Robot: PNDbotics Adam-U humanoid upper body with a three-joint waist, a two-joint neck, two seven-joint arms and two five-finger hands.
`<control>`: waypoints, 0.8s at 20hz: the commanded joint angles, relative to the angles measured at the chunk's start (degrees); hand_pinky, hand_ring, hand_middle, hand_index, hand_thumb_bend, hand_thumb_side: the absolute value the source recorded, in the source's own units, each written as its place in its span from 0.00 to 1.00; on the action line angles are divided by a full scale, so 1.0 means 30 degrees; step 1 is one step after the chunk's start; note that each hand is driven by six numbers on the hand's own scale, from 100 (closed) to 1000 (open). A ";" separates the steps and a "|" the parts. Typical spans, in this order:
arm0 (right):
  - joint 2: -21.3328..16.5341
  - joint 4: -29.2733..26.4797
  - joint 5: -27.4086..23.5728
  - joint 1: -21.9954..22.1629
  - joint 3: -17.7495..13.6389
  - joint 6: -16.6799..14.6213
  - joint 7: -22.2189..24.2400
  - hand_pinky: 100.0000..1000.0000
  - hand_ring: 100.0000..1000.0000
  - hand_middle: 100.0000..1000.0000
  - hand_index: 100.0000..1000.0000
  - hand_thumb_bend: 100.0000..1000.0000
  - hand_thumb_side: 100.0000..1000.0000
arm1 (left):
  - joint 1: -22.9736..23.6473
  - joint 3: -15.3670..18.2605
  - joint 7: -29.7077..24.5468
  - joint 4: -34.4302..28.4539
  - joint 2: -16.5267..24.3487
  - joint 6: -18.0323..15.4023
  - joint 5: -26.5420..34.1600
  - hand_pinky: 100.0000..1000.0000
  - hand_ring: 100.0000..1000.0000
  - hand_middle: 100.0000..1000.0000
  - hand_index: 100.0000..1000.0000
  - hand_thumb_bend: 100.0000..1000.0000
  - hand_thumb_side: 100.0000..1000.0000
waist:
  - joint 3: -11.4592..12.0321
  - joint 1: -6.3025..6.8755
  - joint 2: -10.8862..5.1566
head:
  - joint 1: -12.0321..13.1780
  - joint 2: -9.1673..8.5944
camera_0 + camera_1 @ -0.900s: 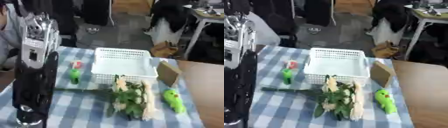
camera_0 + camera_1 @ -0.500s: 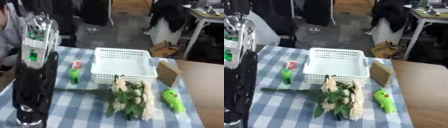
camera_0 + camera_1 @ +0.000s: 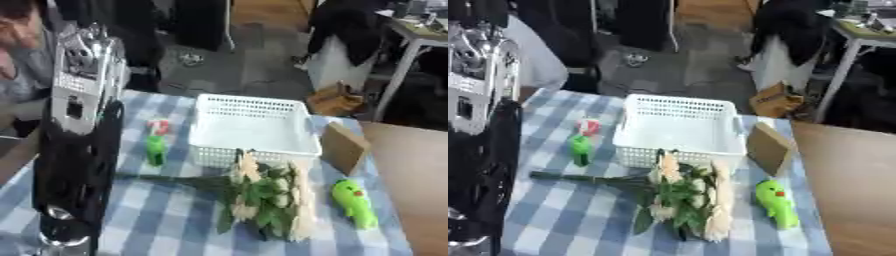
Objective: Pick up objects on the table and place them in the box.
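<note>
1. Nothing has gone into the basket [image 3: 254, 127] yet – it sits bare at the table's far edge, so the job looks to be at its first pick.
2. Left hand [image 3: 83, 55] stands raised over the table's left edge, on its black forearm; whether its fingers are apart or together I cannot tell. The right hand shows nowhere.
3. Candidates: green bottle [image 3: 156, 150] and a small red thing [image 3: 158, 126] just left of the basket, flower bunch [image 3: 267, 197] in front (stem toward the left edge), green toy [image 3: 355, 204] near the right edge.
4. Bottle lies closest – open cloth around it.
</note>
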 commanded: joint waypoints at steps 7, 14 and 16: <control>-0.3757 -0.0280 0.6064 0.0880 0.1063 0.3952 0.4270 0.83 0.87 0.80 0.83 0.00 1.00 | -0.0397 -0.0288 -0.0326 0.0043 0.0221 0.0080 -0.0002 0.64 0.81 0.82 0.92 0.00 0.96 | 0.0273 -0.0435 -0.0248 | -0.0172 0.0058; -0.5438 0.1585 0.8755 0.0997 0.2311 0.3780 0.7052 0.83 0.86 0.82 0.85 0.00 1.00 | -0.0430 -0.0430 -0.0476 0.0097 0.0142 0.0148 0.0027 0.64 0.81 0.81 0.92 0.00 0.97 | 0.0493 -0.0536 -0.0251 | -0.0740 -0.0010; -0.5957 0.2671 0.9270 0.0892 0.2803 0.3100 0.7853 0.83 0.87 0.83 0.85 0.00 1.00 | -0.0434 -0.0474 -0.0541 0.0123 0.0151 0.0178 -0.0004 0.64 0.81 0.81 0.92 0.00 0.97 | 0.0544 -0.0563 -0.0250 | -0.0875 -0.0064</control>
